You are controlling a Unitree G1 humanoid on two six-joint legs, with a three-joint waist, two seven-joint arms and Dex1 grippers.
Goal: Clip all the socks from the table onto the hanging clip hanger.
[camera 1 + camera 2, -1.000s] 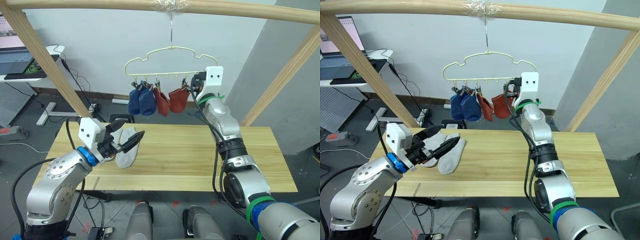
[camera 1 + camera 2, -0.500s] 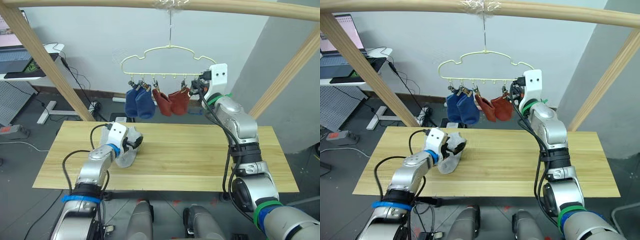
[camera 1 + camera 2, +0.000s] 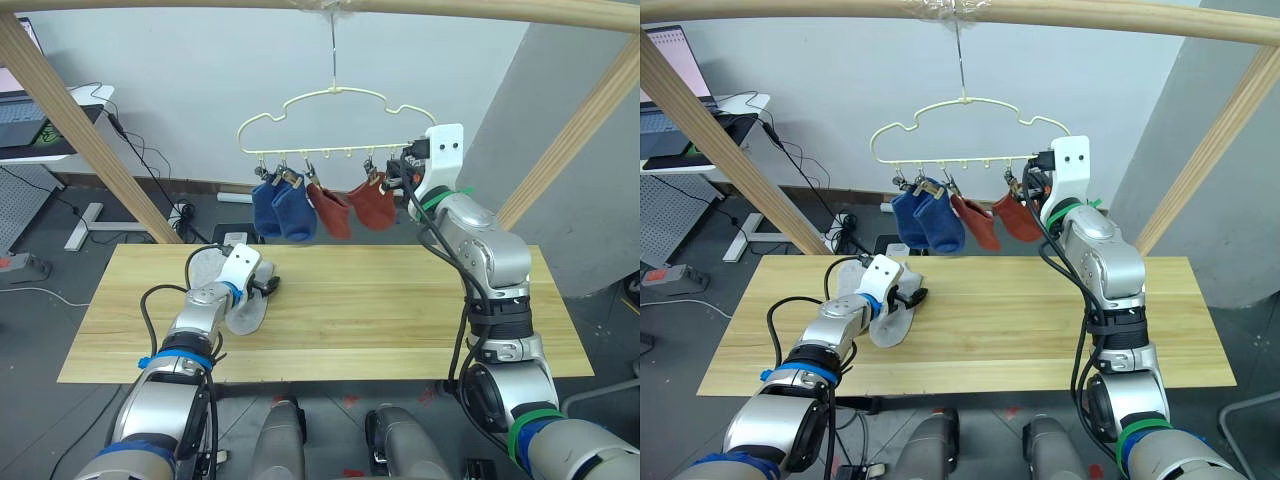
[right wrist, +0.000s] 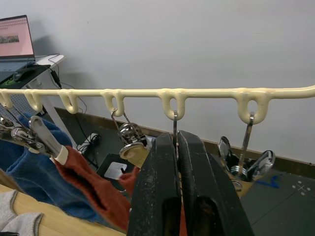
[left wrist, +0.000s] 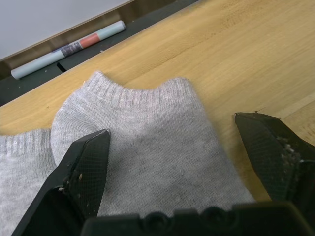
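Two light grey socks lie overlapping on the left part of the table (image 3: 400, 310): one (image 5: 147, 132) under my left gripper, the other (image 3: 205, 266) beside it. My left gripper (image 5: 172, 142) is open and low over the sock, with a finger on each side of it. The pale-yellow clip hanger (image 3: 330, 95) hangs from the top pole. Two blue socks (image 3: 283, 210) and two rust red socks (image 3: 330, 212) (image 3: 377, 205) hang from its clips. My right gripper (image 4: 175, 147) is up at the hanger's right end, shut on the wire of a metal clip (image 4: 174, 123).
A thick wooden pole frame stands over the table, with a top pole (image 3: 450, 10) and slanted posts (image 3: 90, 130) (image 3: 570, 130). A desk with a laptop (image 3: 30, 110) stands at the back left. Beyond the table's far edge a tube (image 5: 69, 49) lies on the floor.
My left gripper has reached forward and down onto the grey sock on the table, still open. My right gripper has stayed at the hanger. The camera has shifted a little.
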